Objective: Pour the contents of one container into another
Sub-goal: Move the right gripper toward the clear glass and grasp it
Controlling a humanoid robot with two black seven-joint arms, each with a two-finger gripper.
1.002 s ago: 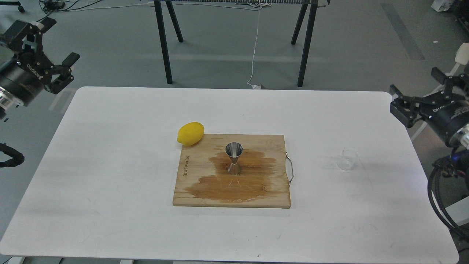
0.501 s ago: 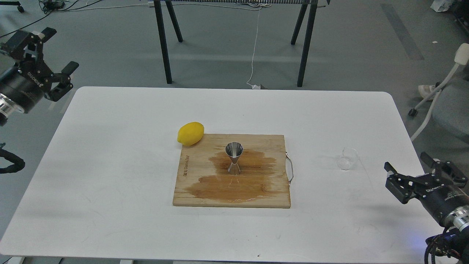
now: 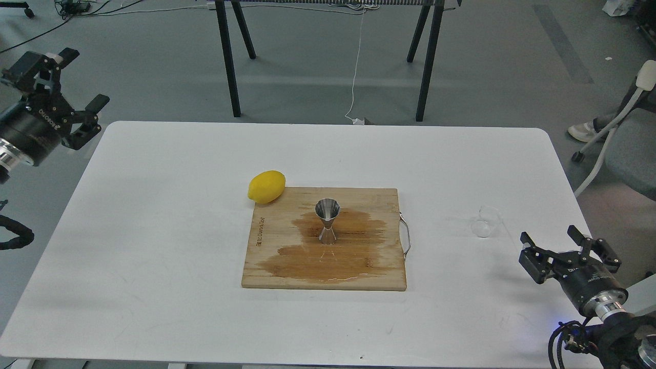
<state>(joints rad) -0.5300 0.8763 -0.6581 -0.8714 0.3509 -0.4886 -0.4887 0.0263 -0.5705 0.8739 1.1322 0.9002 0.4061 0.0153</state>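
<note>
The clear glass cup point(image 3: 486, 222) stands upright on the white table point(image 3: 154, 215), right of the board. The steel hourglass jigger point(image 3: 327, 221) stands upright near the middle of the wooden cutting board point(image 3: 379, 277), on a dark wet patch. My right gripper point(image 3: 556, 245) is open and empty, low at the table's right edge, a little below and right of the cup and apart from it. My left gripper point(image 3: 81, 84) is open and empty, held high beyond the table's far left corner.
A yellow lemon point(image 3: 266, 186) lies at the board's far left corner, touching it. A metal handle point(image 3: 406, 237) sticks out of the board's right side. Black stand legs point(image 3: 228, 56) rise behind the table, and an office chair point(image 3: 628, 148) is at the right.
My right gripper dropped from high at the right edge to table level and moved closer to the glass cup. The left gripper drifted slightly down. Cup, jigger and lemon stayed put.
</note>
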